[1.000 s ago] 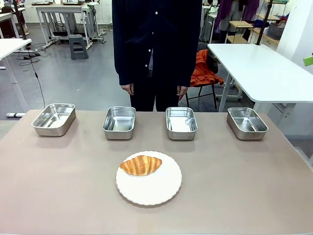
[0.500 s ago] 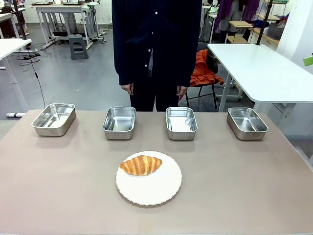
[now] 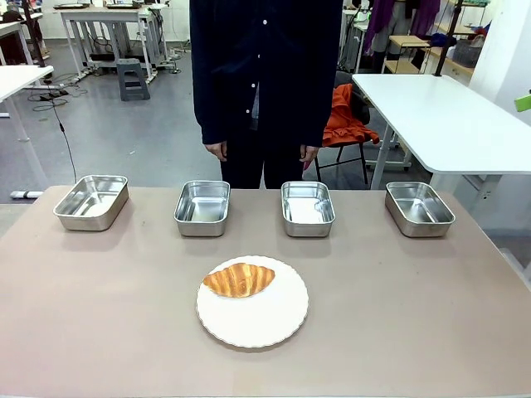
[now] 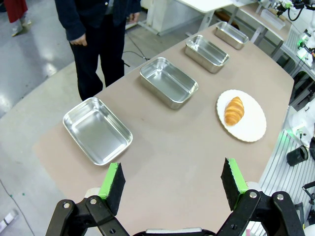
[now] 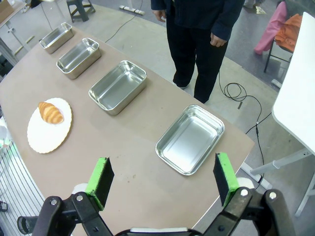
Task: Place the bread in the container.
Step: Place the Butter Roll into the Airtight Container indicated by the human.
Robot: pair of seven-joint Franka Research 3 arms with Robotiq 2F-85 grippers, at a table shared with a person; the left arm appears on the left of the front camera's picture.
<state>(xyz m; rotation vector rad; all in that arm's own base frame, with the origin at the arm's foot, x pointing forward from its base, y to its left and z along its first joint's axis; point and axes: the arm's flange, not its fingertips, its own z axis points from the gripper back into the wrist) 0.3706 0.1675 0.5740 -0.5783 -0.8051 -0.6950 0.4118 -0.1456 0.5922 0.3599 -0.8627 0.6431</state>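
The bread [image 3: 239, 280], a golden-brown croissant, lies on the far left part of a round white plate [image 3: 257, 319] near the table's middle. Behind it several identical empty steel pans stand in a row along the far edge; nothing shows which one is the container [image 3: 202, 207]. My left gripper [image 4: 172, 172] hangs open high above the table's left end, with the bread [image 4: 234, 110] far off and nothing between its green pads. My right gripper [image 5: 162, 169] is open too, high over the right end, short of the nearest pan [image 5: 190, 140], far from the bread [image 5: 50, 112].
A person [image 3: 265, 83] in dark clothes stands at the far edge behind the middle pans, hands hanging down. Bare tabletop [image 3: 415, 315] lies all round the plate. White tables and an orange-draped chair [image 3: 344, 120] stand beyond.
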